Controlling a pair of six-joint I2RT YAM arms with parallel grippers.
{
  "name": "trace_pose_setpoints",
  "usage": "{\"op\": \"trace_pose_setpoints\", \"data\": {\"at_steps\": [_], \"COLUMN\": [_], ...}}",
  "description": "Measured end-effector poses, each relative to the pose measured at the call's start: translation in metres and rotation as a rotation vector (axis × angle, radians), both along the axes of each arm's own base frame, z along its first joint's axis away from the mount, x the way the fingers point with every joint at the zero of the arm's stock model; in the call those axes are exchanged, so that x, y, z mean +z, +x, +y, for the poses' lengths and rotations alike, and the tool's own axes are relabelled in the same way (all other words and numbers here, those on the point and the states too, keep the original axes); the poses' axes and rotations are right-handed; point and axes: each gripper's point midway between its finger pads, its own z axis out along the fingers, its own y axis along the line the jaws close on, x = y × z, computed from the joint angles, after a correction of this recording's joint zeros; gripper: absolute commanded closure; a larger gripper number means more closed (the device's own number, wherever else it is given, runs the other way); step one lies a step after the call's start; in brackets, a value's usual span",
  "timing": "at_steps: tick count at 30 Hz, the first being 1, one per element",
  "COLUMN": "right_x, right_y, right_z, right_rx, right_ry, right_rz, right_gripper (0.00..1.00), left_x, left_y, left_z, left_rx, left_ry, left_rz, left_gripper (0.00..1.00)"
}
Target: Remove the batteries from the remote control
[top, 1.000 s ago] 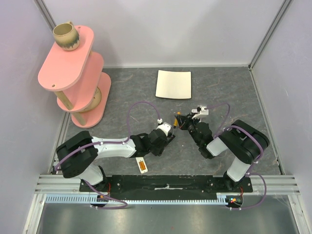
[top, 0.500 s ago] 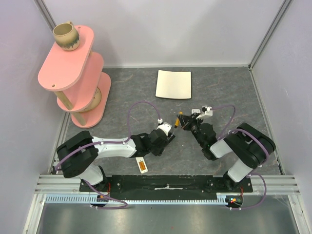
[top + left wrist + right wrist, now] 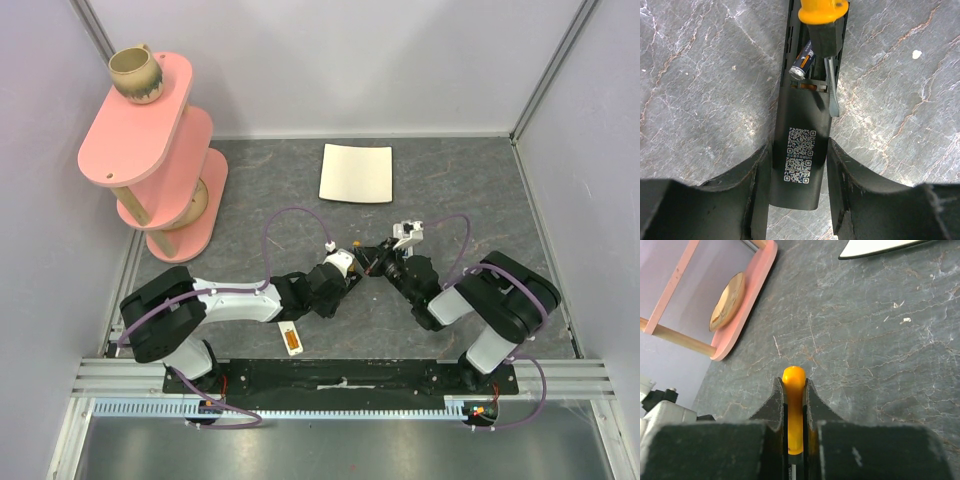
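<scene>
The remote control [image 3: 800, 150] is a slim black bar with a white QR label, lying on the grey slab. My left gripper [image 3: 799, 151] is shut on its near end, one finger on each long side. Its battery bay at the far end is uncovered. One of the batteries [image 3: 802, 64], a dark cell with a silver cap, is tilted up out of the bay. An orange-handled screwdriver [image 3: 794, 405] is held in my shut right gripper [image 3: 794, 382], and its metal blade [image 3: 832, 92] hangs over the remote's right edge, its tip outside the bay. From above, both grippers [image 3: 348, 283] [image 3: 375, 260] meet mid-table.
A pink tiered shelf [image 3: 150, 150] with a mug [image 3: 135, 75] stands at the far left. A white sheet [image 3: 356, 172] lies at the back. A small white piece with an orange patch [image 3: 291, 338] rests near the black front rail [image 3: 400, 378].
My right gripper with the screwdriver has moved left and nearer, up to the remote held by the left gripper. The left arm has barely moved.
</scene>
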Motion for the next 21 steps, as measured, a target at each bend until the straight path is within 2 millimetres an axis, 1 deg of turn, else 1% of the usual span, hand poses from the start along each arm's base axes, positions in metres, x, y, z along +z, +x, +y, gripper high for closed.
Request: {"op": "trace_pose_setpoints", "data": {"at_steps": [3, 7, 10, 16, 21], "right_x": [0.007, 0.027, 0.036, 0.036, 0.024], "right_y": [0.000, 0.002, 0.009, 0.032, 0.045], "right_z": [0.000, -0.002, -0.004, -0.006, -0.015], "right_rx": [0.000, -0.011, -0.036, -0.109, -0.170], "right_ry": [0.004, 0.014, -0.001, -0.096, -0.202], "right_rz": [-0.019, -0.072, -0.101, -0.103, -0.078], "right_gripper": [1.00, 1.00, 1.00, 1.00, 1.00], "left_x": [0.000, 0.000, 0.000, 0.000, 0.000], "left_y": [0.000, 0.000, 0.000, 0.000, 0.000], "left_z": [0.000, 0.000, 0.000, 0.000, 0.000], "left_rx": [0.000, 0.000, 0.000, 0.000, 0.000], "left_ry": [0.000, 0.000, 0.000, 0.001, 0.001], "left_rz": [0.000, 0.000, 0.000, 0.000, 0.000], "left_gripper": [0.98, 0.98, 0.98, 0.98, 0.98]}}
